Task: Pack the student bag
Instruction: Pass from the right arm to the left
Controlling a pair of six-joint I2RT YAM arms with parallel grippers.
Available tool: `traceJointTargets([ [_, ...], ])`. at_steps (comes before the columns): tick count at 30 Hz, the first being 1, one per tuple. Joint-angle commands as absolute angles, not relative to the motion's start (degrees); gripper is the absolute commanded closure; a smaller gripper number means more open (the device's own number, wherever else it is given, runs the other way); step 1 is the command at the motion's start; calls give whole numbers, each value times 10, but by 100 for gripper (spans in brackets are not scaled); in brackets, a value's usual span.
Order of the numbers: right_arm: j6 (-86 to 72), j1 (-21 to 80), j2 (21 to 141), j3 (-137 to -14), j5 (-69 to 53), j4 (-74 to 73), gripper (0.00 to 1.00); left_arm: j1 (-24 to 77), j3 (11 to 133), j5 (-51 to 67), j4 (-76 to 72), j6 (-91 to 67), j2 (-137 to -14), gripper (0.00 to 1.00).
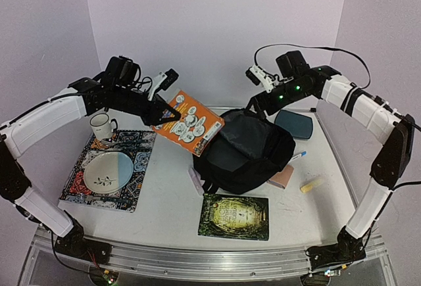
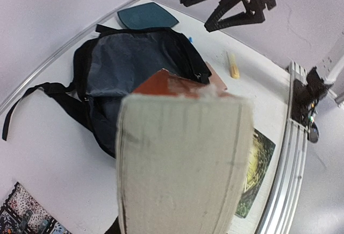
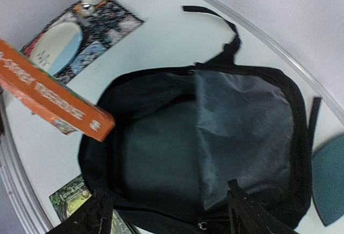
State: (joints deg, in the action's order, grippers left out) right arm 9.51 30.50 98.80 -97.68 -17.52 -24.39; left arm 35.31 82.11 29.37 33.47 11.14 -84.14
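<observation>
the bag [image 1: 247, 151] lies in the middle of the table [image 1: 164, 194], unzipped with its grey lining showing. an orange book [image 1: 189, 123] hangs tilted in the air just left of its opening, pinched at one corner by the left gripper [image 1: 168, 112] with its fingers closed on it. the right gripper [image 3: 169, 212] hovers over the open bag, fingers spread wide and holding nothing

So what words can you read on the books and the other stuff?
Orange book: white letters along its spine, too blurred to read.
Its cover: pictures, any print too small to read.
Green book: gold marks on the cover, maybe a title, too small to read.
Bag, mug, plate: no writing shows.
Nothing can be quoted.
</observation>
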Motion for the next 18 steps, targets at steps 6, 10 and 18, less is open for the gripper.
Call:
traceJointTargets([
  [6, -16, 251, 1015, -954, 54, -203, 19, 352, 758, 254, 105, -208, -816, 100],
  [10, -22, 234, 1061, -960, 68, -185, 18, 352, 713, 241, 42, -340, -812, 100],
  [18, -16, 222, 1160, -992, 77, -164, 23, 354, 680, 225, -36, -509, -826, 100],
])
